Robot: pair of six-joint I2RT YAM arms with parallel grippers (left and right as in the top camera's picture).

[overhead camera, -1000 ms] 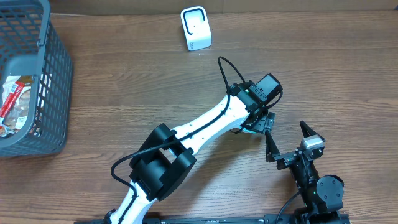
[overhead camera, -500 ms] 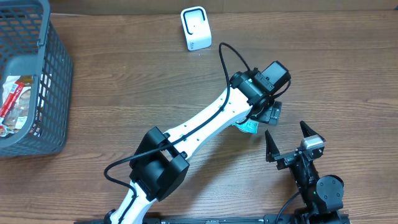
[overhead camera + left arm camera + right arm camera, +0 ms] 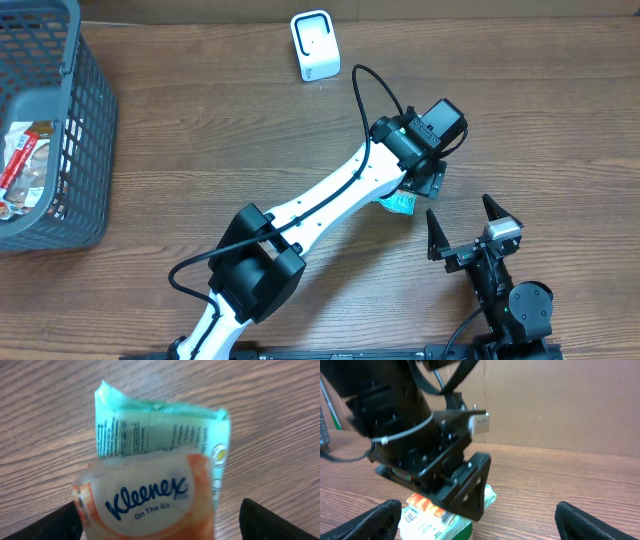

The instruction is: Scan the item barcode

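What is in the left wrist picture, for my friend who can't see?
A pack of Kleenex tissues is between the gripper's fingers above a brown wooden table, its orange and white label reading "On The Go". Two dark fingertips show at the bottom corners, one on each side of the pack.

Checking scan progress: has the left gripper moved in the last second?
Yes. In the overhead view, the left gripper shifted slightly toward the far edge where the white scanner stands, away from the right gripper.

Grey mesh basket (image 3: 95, 130), snack packets (image 3: 22, 160) inside, wooden table (image 3: 200, 140), cardboard backdrop (image 3: 560, 405)
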